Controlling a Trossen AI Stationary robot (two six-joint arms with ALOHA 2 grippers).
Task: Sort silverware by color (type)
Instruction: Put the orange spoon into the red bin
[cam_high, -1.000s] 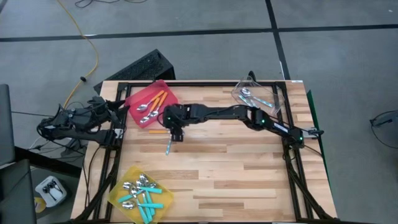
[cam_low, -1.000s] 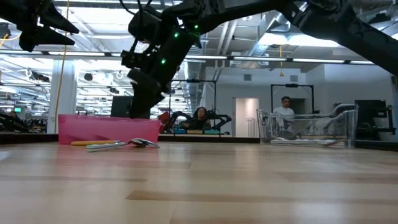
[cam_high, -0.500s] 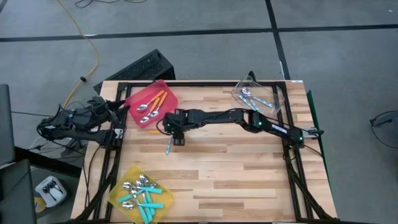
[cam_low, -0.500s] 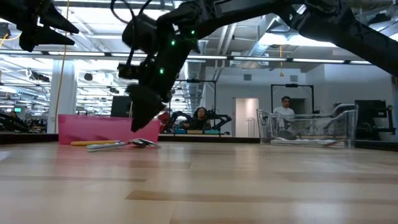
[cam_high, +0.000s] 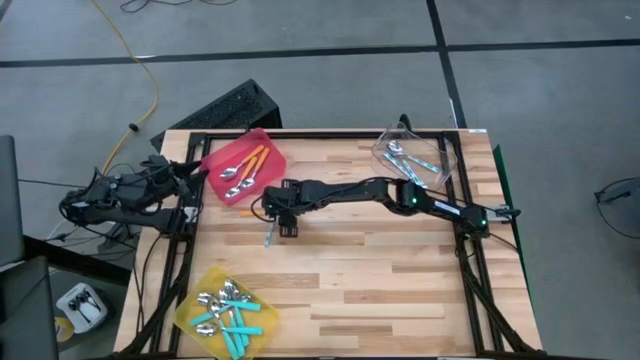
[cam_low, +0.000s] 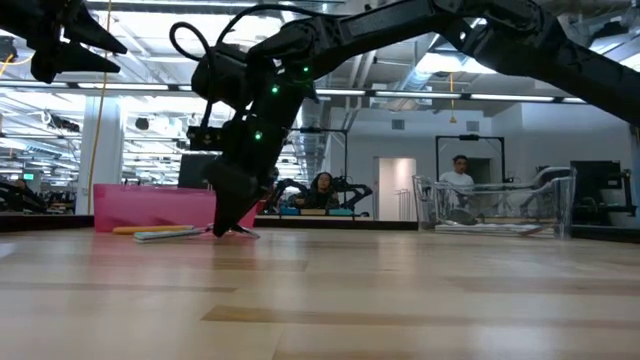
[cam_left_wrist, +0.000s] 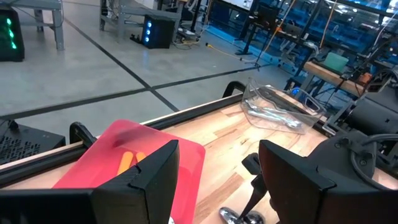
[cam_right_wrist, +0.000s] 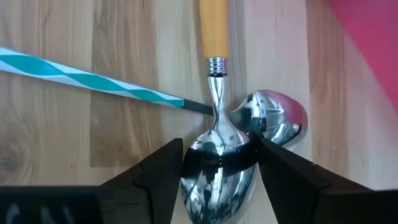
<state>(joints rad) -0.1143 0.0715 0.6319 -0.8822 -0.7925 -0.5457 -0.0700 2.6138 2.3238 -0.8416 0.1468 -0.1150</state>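
A red bin (cam_high: 243, 166) sat near the table's (cam_high: 380, 270) far-left corner, a clear bin (cam_high: 418, 158) far-right, a yellow bin (cam_high: 226, 312) near-left.

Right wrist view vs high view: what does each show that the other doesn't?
Right wrist only: the orange-handled spoon has its bowl between the open right gripper fingers, and a second bowl, the striped teal-handled spoon, touches it.
High only: the yellow bin, clear bin, and the left gripper parked over the table's edge.
Both: the red bin beside the loose spoons.
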